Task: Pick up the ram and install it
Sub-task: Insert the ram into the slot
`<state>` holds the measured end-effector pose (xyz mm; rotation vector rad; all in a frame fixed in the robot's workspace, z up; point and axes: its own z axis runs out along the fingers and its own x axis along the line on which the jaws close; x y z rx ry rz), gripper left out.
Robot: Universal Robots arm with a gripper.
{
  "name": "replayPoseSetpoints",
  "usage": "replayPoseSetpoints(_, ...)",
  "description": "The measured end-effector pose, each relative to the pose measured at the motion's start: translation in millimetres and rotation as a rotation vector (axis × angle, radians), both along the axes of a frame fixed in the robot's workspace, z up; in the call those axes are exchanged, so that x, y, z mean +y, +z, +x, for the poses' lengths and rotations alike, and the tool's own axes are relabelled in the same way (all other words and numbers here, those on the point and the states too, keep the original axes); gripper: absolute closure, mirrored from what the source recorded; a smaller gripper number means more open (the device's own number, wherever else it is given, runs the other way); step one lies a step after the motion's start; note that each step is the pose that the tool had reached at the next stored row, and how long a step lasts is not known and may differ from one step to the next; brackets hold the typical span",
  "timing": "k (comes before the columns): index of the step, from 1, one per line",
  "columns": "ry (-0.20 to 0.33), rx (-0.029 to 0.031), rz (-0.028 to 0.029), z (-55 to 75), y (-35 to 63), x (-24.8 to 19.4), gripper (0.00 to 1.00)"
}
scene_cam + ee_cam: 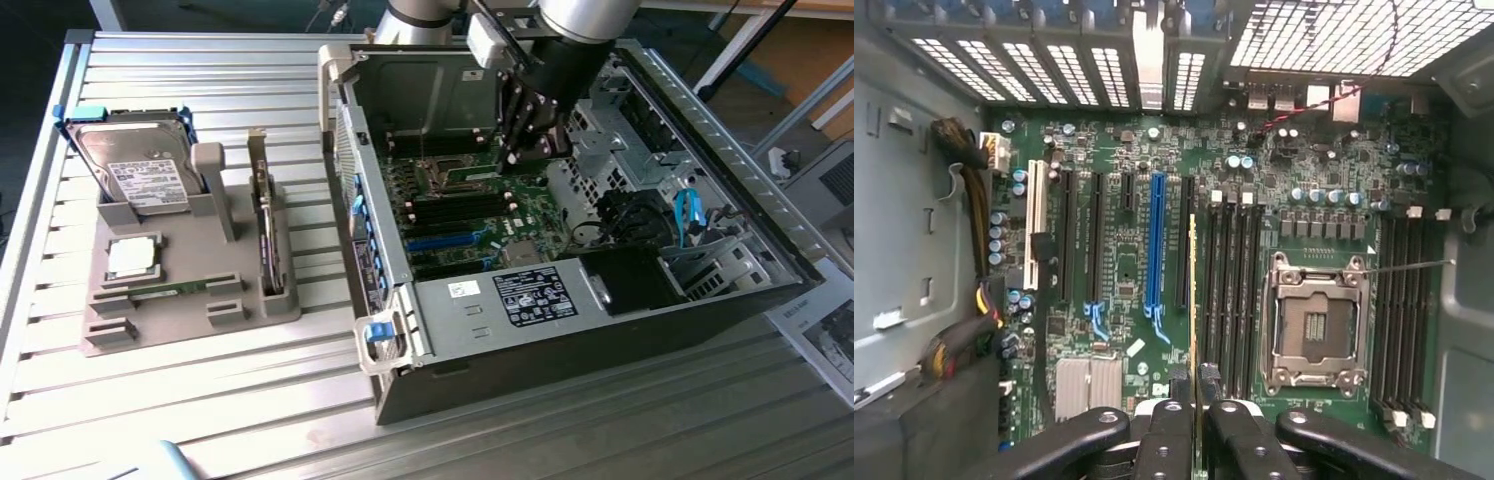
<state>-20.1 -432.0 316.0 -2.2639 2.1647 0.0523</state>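
The gripper (pixel 1192 425) is closest in the wrist view, and its two dark fingers (pixel 1169 440) are pinched tight on the ram (pixel 1192 300). We see the ram from its thin edge, like a long yellow-green line coming out from between the fingers. So the ram is in the gripper, down inside the case (pixel 561 365), hanging over the board (pixel 1124 270). Under it are the black slots (pixel 1229 290), side by side, and the ram runs the same way they do. It looks to sit just beside the first slot, not right over it, and I cannot tell how high it hangs. A bit further is the square socket (pixel 1316 325) with its open middle. Furthest off, in the exterior view, the gripper (pixel 530 150) reaches into the case from above. The tray (pixel 160 320) with the hard drive (pixel 134 175) sits well apart on the exterior view's left. What could go wrong? If the ram comes down a little to one side, it would hit the slot's wall or the board and could crack. If it is tilted, one end would go in and the other would stick. It could also slip, since there is so little for the fingers to hold.
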Motion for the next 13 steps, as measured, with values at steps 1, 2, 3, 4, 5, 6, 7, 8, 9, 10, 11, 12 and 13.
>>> replayPoseSetpoints(1,0.000,0.0000,-0.0002,-0.3,-1.7,0.1,0.87)
replayPoseSetpoints(2,0.000,0.0000,-0.0001,-0.9,-5.2,0.4,0.87)
replayPoseSetpoints(3,0.000,0.0000,-0.0001,-1.4,-7.0,0.6,0.87)
replayPoseSetpoints(4,0.000,0.0000,-0.0001,-1.9,-8.8,0.7,0.87)
replayPoseSetpoints(5,0.000,0.0001,-0.0002,-2.5,-11.1,0.9,0.87)
replayPoseSetpoints(6,0.000,0.0000,-0.0001,-3.2,-13.3,1.2,0.87)
replayPoseSetpoints(7,0.000,0.0000,-0.0001,-4.2,-16.8,1.7,0.87)
replayPoseSetpoints(8,0.000,0.0000,-0.0001,-4.5,-20.1,2.1,0.87)
replayPoseSetpoints(9,0.000,0.0000,-0.0001,-4.9,-24.4,2.8,0.87)
replayPoseSetpoints(10,0.000,-0.0001,-0.0001,-5.2,-27.3,3.4,0.87)
replayPoseSetpoints(11,0.000,0.0000,0.0000,-5.6,-30.7,4.4,0.87)
replayPoseSetpoints(12,0.000,0.0000,-0.0001,-5.8,-32.6,5.0,0.87)
replayPoseSetpoints(13,0.000,0.0001,-0.0002,-6.1,-34.4,5.8,0.87)
